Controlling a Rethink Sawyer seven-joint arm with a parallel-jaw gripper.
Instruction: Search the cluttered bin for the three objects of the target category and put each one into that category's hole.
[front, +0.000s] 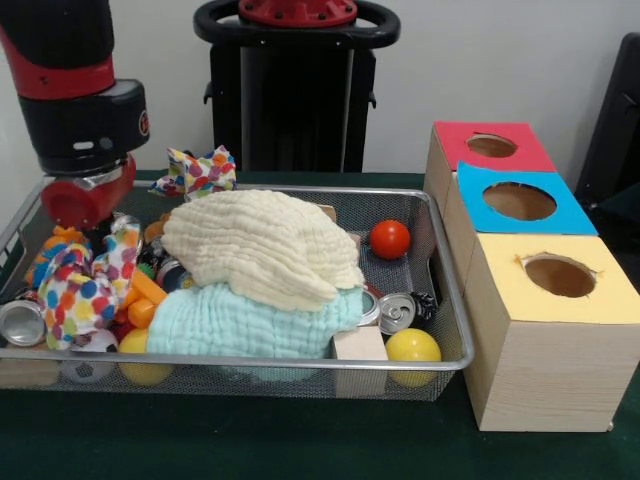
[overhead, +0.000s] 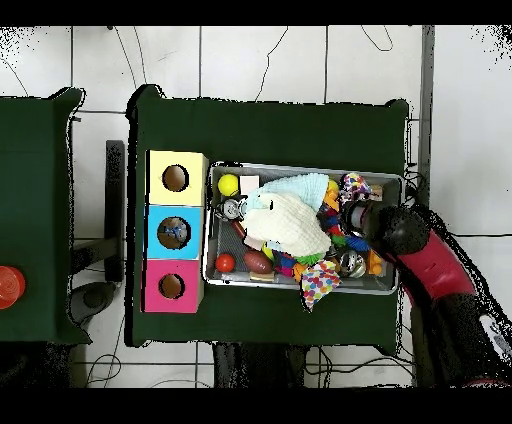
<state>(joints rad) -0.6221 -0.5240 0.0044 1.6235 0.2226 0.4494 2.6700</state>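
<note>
The wire mesh bin (front: 448, 300) is sitting on the green table (front: 250, 440), crowded with clutter: a cream cloth (front: 260, 245) is lying over a pale blue cloth (front: 250, 320), with a red ball (front: 390, 239), a yellow ball (front: 413, 347), a wooden block (front: 359, 345) and a small can (front: 396, 311) showing near them. Just right of the bin, three boxes are standing in a row, their holes set in yellow (front: 559, 275), blue (front: 519, 201) and red (front: 491, 146) tops. The gripper (front: 85, 200) is hanging over the middle of the bin's left end, above a polka-dot cloth (front: 80, 290); I cannot tell how its jaws are standing.
</note>
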